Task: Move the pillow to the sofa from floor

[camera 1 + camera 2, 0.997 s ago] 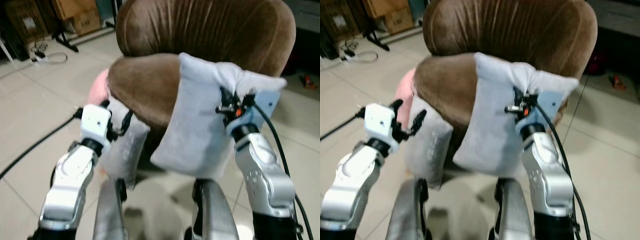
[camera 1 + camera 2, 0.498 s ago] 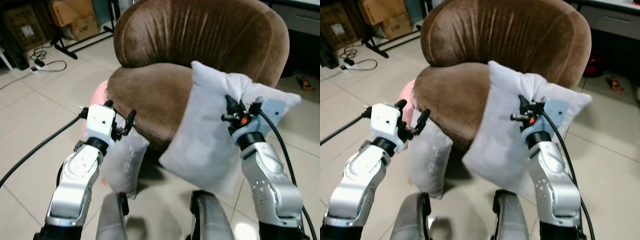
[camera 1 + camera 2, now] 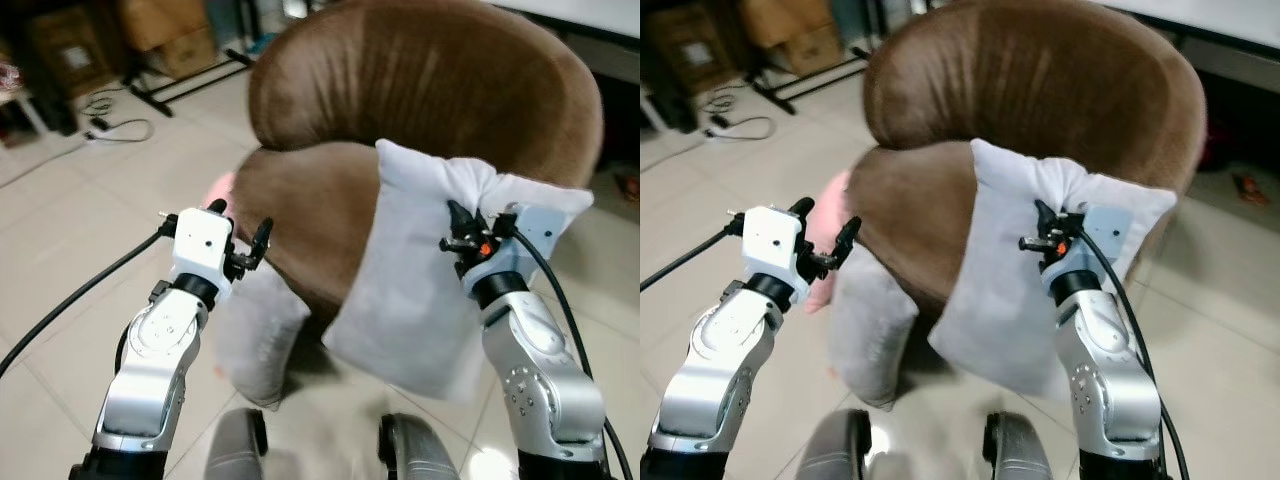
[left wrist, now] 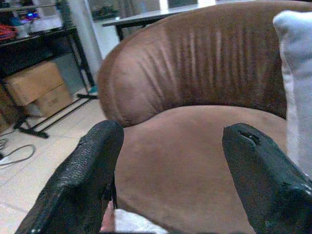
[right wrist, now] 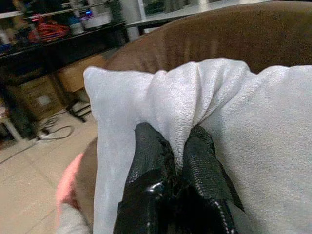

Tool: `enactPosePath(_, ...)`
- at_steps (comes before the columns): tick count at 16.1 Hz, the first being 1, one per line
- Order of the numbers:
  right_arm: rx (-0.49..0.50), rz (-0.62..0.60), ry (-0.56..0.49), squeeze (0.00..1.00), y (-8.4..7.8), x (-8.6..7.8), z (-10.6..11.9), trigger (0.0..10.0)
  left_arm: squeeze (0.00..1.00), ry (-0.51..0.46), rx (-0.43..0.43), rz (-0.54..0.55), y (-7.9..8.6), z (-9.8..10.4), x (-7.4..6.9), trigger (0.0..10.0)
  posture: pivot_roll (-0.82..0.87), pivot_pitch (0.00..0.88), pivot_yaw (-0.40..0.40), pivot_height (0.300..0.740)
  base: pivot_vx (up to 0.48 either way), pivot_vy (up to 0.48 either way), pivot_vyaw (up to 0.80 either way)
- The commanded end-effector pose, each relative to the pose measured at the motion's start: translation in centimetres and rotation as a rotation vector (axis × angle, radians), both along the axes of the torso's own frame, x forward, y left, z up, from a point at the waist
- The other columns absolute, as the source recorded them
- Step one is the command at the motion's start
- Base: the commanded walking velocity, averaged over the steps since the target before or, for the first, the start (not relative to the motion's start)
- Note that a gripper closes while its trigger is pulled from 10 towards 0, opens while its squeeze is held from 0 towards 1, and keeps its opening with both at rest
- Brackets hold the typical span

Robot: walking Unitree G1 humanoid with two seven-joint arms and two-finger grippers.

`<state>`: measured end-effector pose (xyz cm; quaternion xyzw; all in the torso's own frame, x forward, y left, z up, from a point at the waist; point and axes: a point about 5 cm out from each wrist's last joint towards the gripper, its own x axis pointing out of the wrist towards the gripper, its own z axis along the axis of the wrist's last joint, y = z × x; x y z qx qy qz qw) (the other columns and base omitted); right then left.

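Right gripper (image 3: 458, 228) holds the pillow (image 3: 420, 290) up off the floor, against the front of the sofa (image 3: 420, 110).

The right fingers (image 5: 151, 165) are pinched tight on a bunched fold at the pillow's top edge; the pillow hangs at about 4 o'clock from the seat's middle, covering the seat's right front edge, and its lower corner is blurred. The left gripper (image 3: 240, 240) hovers at about 8 o'clock from the seat, fingers (image 4: 92, 170) spread wide and holding nothing. A second grey cushion (image 3: 262, 335) leans against the sofa's front, below the left gripper; its top is hidden behind the arm. Something pink (image 3: 830, 250) peeks from behind the seat's left side, too hidden to identify. A cable (image 3: 70, 300) crosses the floor (image 3: 80, 220) at 9 o'clock.
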<state>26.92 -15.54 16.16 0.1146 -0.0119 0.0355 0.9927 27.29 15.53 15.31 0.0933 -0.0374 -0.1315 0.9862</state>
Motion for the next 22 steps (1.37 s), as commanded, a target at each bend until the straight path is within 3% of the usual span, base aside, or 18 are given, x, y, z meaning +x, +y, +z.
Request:
enactPosePath(1,0.009,0.006,-0.054,0.00,0.1,-0.4,1.0,10.0,0.00,0.012,0.020,-0.004,0.1,-0.4,-0.2,10.0,-0.04,0.000,0.022,0.699,0.000,0.000,0.00)
enactPosePath(5,0.018,-0.024,-0.021,0.00,-0.3,-1.1,0.0,10.0,0.00,0.024,0.022,-0.016,0.1,-0.9,-0.7,10.0,-0.04,0.000,0.036,0.738,0.000,0.000,0.00)
enactPosePath(10,0.021,-0.075,0.002,0.00,-0.7,-1.9,-0.9,10.0,0.00,0.031,0.029,-0.010,0.1,-1.1,-1.0,10.0,-0.04,0.000,0.040,0.740,0.000,0.000,0.00)
enactPosePath(17,-0.125,-0.177,0.036,0.00,-1.1,-1.6,-2.2,10.0,0.00,0.021,0.077,-0.022,0.1,-1.1,-0.2,10.0,-0.04,0.000,0.060,0.740,0.000,0.000,0.00)
enactPosePath(22,-0.079,-0.111,0.041,0.00,-0.7,-1.3,-2.2,10.0,0.00,0.014,0.071,-0.017,0.5,-0.9,-0.2,10.0,-0.03,0.000,0.056,0.740,0.109,0.000,-0.30)
